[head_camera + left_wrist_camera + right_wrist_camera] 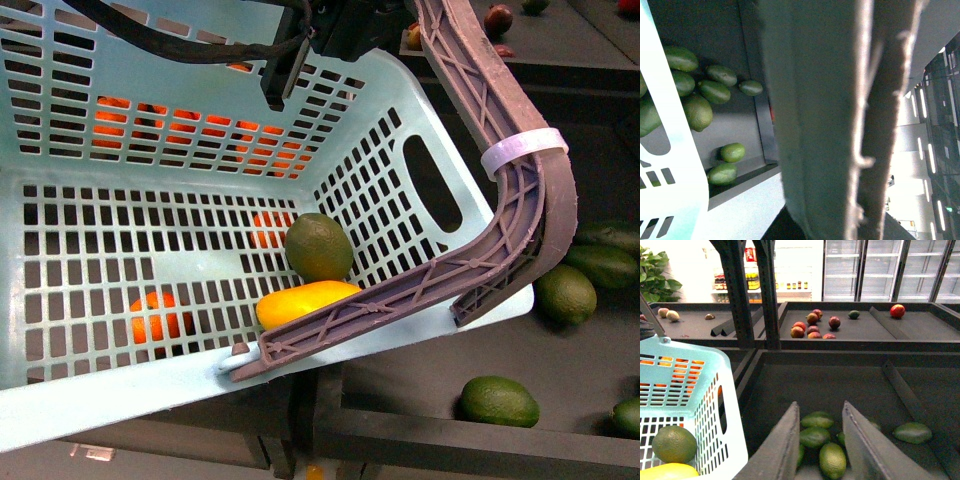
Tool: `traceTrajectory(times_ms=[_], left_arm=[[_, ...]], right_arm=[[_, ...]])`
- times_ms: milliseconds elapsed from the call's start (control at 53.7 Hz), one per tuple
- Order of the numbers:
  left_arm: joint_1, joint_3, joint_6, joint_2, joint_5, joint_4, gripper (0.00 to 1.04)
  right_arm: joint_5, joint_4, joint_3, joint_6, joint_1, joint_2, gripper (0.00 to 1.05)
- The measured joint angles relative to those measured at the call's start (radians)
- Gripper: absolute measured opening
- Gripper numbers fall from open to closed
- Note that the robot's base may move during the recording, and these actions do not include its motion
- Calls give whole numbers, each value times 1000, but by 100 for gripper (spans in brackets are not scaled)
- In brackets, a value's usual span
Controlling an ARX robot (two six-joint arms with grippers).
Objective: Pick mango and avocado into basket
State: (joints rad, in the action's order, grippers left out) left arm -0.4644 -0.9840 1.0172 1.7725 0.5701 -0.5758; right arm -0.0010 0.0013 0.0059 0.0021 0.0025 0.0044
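Observation:
The turquoise basket [120, 395] fills the front view, tilted. Inside it the yellow mango [305, 300] lies against the near wall, with the dark green avocado [319, 246] touching it just behind. The right wrist view shows the same avocado [674, 443] and mango [667, 471] in the basket [732, 440]. My left gripper [840, 165] is shut on the basket's brown-grey handle [520, 200], which blurs most of the left wrist view. My right gripper [822, 440] hangs open and empty beside the basket, above loose avocados in the bin.
Several loose avocados [565, 293] lie in the dark bin right of the basket. Oranges [160, 315] show through the basket's slots. A raised divider [910, 395] crosses the bin. Red-blushed fruit [812, 327] sits on a farther shelf behind black posts [735, 290].

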Motion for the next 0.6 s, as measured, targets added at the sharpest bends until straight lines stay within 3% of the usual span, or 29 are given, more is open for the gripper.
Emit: traceTrajectory(times_ms=[186,298,391,596], left_arm=[[0,0,1,0,1,0,8],[-7,-2,0,0,1,0,8],[-14,-3,2,0,13,-1,8],[-13,-3,13,0,9,-1,8]], right_arm=[[0,0,0,0,0,0,60],[6,-1,0,0,0,0,85],[4,-2,0,0,0,0,98],[3,-2,0,0,0,0,97]])
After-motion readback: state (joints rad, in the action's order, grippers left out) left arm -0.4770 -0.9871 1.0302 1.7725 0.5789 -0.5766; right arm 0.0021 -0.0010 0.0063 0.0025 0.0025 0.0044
